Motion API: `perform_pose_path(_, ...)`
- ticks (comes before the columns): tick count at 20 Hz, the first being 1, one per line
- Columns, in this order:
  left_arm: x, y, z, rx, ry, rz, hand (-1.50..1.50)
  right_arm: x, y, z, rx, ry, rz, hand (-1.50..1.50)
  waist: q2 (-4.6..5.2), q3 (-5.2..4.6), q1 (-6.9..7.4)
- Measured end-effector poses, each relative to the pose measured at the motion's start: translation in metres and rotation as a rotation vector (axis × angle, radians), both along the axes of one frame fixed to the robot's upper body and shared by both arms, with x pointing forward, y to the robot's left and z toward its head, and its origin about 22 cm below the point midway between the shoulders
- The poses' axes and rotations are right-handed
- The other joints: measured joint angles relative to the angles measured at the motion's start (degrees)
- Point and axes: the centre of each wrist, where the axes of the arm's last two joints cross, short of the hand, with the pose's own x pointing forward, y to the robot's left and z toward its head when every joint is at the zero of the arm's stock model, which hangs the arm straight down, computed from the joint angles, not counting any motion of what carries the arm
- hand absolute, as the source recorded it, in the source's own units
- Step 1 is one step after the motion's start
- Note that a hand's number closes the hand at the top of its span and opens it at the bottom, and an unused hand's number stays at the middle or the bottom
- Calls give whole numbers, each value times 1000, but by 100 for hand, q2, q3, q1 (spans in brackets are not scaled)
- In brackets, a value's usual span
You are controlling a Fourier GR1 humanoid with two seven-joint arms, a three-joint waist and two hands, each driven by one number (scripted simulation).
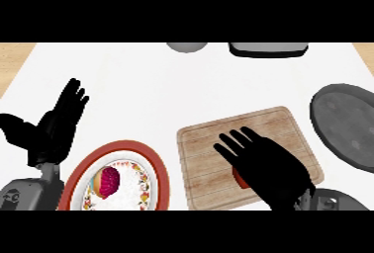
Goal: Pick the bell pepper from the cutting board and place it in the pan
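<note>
My right hand (272,168) is over the cutting board (219,143), palm down, fingers (235,141) spread and fairly straight, pointing up and to the left across the wood. Just under the lower left edge of that hand there's a sliver of red, the bell pepper (239,179), sitting on the board and mostly hidden by my palm. I can't tell whether the hand is touching it; the fingers aren't curled round it, so I've got hold of nothing there.

The pan (347,126), dark grey and round, lies at the right edge of the table (146,79), just beside the board's right side, partly cut off by the view's edge.

My left hand (55,126) is over at the left, open, fingers up, resting, holding nothing. Just to its right, at the lower edge, sits a plate (157,165) with a red rim and a patterned border, with a round item of tan and purple-red (107,182) on it.

At the far edge of the table, a grey rounded object (188,46) and a dark-edged light container (267,49) show only in part.
</note>
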Motion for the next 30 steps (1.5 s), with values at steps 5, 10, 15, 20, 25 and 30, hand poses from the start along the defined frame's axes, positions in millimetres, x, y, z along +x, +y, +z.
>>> perform_pose_path(5,-3,0,1,-4,-2,-3,0,9,5,-17,-19,-2,-26,-150,2,1,6)
perform_pose_path(10,-1,8,-2,-6,-5,-5,0,17,7,-32,-37,13,-28,-150,3,1,4)
perform_pose_path(15,0,2,-4,-1,-4,3,0,31,7,-48,-60,30,-29,-150,3,1,7)
perform_pose_path(20,1,6,5,-1,-4,-2,0,39,5,-61,-34,38,-34,-150,3,2,5)
perform_pose_path(25,2,7,6,2,-3,0,0,42,5,-74,-20,58,-30,-150,2,2,0)
perform_pose_path(30,-1,6,7,-3,-4,-8,0,47,7,-85,-12,89,-10,150,-2,-2,5)
